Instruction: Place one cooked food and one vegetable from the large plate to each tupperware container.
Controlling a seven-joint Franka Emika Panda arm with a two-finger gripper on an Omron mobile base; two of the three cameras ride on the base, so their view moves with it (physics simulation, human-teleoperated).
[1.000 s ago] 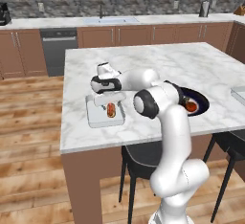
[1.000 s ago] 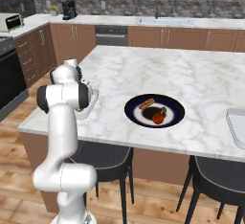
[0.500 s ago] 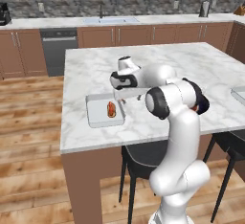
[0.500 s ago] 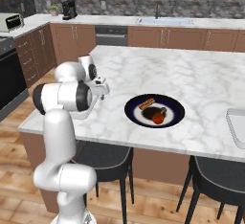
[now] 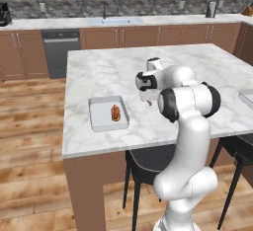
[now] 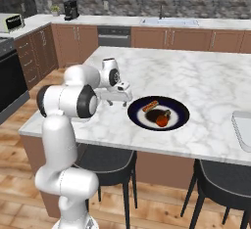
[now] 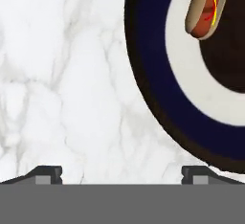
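The large plate (image 6: 135, 117) sits on the white marble island counter (image 6: 211, 81), toward the near edge and roughly midway along it. It is wide and round, with a dark navy-black rim, a white inner ring and a dark brown centre. On it lie a hot dog (image 6: 150, 106) in a pale bun with a yellow line of mustard, and a small red-orange item whose kind I cannot make out, on the brown centre. In the hand view the plate's rim (image 7: 158, 98) curves down the right side, and one end of the hot dog (image 7: 208, 7) lies across the white ring.

The gripper (image 6: 116, 102) hangs low over bare marble just beside the plate's rim, pointing downward. Its fingers (image 7: 48, 173) stand spread wide apart with nothing between them.

One tupperware container (image 5: 99, 119), a shallow pale grey-white tray with rounded corners and a low rim, rests on the counter near its front edge, on the far side of the gripper from the plate. A second hot dog (image 5: 115, 112) lies inside it, toward one side. Another container (image 6: 242, 130) of the same kind sits at the opposite end of the counter, well apart from the plate; its contents cannot be seen.
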